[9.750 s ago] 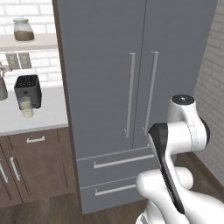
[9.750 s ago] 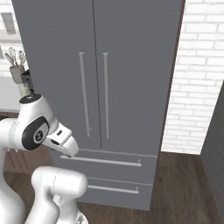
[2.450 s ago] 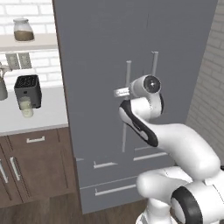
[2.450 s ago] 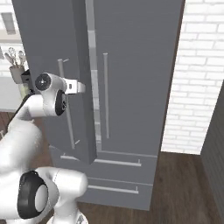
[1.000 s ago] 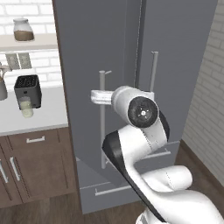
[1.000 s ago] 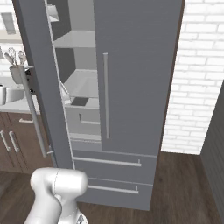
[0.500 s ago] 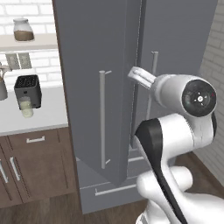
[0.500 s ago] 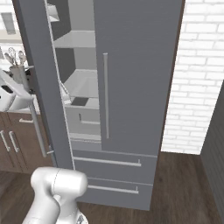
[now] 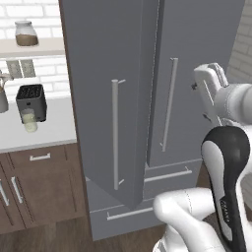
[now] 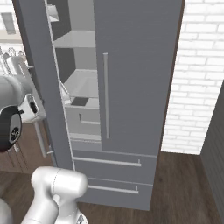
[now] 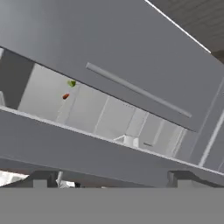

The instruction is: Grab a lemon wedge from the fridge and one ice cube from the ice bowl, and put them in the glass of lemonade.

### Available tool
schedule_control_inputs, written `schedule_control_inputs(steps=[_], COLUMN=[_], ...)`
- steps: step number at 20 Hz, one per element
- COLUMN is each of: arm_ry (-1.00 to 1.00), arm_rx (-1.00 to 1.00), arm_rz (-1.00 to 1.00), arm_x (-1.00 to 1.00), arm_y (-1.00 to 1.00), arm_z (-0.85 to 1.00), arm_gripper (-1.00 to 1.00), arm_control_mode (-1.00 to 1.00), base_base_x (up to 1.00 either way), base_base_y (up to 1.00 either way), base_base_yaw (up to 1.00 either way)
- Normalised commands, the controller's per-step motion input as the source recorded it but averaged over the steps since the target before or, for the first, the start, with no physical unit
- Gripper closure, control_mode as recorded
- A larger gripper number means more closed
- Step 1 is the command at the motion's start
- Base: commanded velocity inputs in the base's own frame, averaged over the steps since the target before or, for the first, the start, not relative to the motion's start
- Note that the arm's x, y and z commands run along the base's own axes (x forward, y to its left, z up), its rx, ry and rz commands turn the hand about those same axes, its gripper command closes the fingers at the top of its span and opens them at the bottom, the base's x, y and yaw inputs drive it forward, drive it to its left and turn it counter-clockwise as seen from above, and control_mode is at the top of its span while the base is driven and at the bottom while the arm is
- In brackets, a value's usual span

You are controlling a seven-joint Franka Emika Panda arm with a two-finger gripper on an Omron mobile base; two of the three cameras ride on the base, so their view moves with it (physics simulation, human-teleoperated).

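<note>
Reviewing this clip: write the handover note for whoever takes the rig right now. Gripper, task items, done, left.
Gripper: holds nothing visible; whether open or shut cannot be told. It faces the fridge opening.
Fridge: left door swung open, right door shut, shelves exposed.
Lemon wedge: on a fridge shelf beside a small orange-red item.
Glass of lemonade: on the counter in front of the black toaster.
Ice bowl, ice cube: not located.
Done: fridge opened.
Left: pick the wedge, drop it in the glass, then fetch one ice cube.
</note>
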Motion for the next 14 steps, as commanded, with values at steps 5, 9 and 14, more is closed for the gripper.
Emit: schedule_control_inputs(steps=[5, 9, 14], arm_ry=[0.12, 0.23, 0.22], arm_rx=[0.54, 0.47, 0.40], arm_rz=[-0.01, 0.00, 0.00], arm_x=[0.00, 0.16, 0.39], arm_y=[-0.04, 0.00, 0.00], arm_z=[-0.12, 0.00, 0.00], arm_gripper=[-1.00, -1.00, -1.00], arm_control_mode=[-1.00, -1.00, -1.00], base_base_x=[0.00, 0.00, 0.00], base_base_y=[0.00, 0.00, 0.00], base_base_yaw=[0.00, 0.00, 0.00])
